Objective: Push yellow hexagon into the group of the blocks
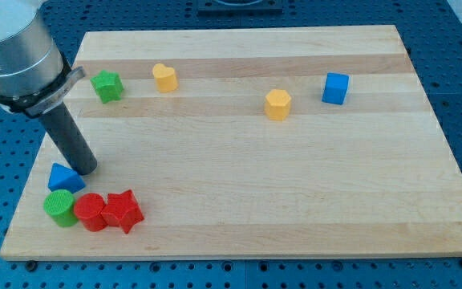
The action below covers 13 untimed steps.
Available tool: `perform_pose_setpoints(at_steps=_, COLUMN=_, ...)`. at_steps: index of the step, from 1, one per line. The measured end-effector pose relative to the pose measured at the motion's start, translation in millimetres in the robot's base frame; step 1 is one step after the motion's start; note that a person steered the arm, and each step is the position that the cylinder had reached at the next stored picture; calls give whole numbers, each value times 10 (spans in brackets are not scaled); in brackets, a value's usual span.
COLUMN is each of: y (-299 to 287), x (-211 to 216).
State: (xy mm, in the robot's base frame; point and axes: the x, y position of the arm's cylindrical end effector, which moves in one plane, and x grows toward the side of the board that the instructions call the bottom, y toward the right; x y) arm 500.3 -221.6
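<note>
The yellow hexagon (277, 104) lies alone on the wooden board (295, 193), right of centre near the view's top. The group sits at the bottom left: a blue triangle (64, 177), a green cylinder (59, 208), a red cylinder (90, 212) and a red star (123, 211), packed close together. My tip (86, 168) rests on the board just right of and above the blue triangle, touching or nearly touching it. The tip is far to the left of the yellow hexagon.
A green star (107, 85) and a yellow heart (164, 77) lie near the board's top left. A blue cube (335, 88) lies to the right of the yellow hexagon. The arm's grey body (14, 48) fills the top-left corner.
</note>
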Motion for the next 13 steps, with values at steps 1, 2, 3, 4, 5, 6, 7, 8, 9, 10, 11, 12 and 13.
perform_pose_setpoints(at_steps=1, y=-80, x=98)
perform_pose_setpoints(at_steps=2, y=-149, x=196)
perform_pose_setpoints(at_steps=3, y=-63, x=63)
perform_pose_setpoints(at_steps=4, y=736, x=-105)
perform_pose_setpoints(at_steps=5, y=1886, x=-123)
perform_pose_setpoints(at_steps=6, y=3004, x=-485)
perform_pose_setpoints(at_steps=7, y=3686, x=-967)
perform_pose_setpoints(at_steps=8, y=3444, x=-1325)
perform_pose_setpoints(at_steps=9, y=2699, x=-1284)
perform_pose_setpoints(at_steps=10, y=2090, x=-849)
perform_pose_setpoints(at_steps=11, y=1903, x=-590)
perform_pose_setpoints(at_steps=12, y=1871, x=-778)
perform_pose_setpoints(at_steps=13, y=2309, x=-885)
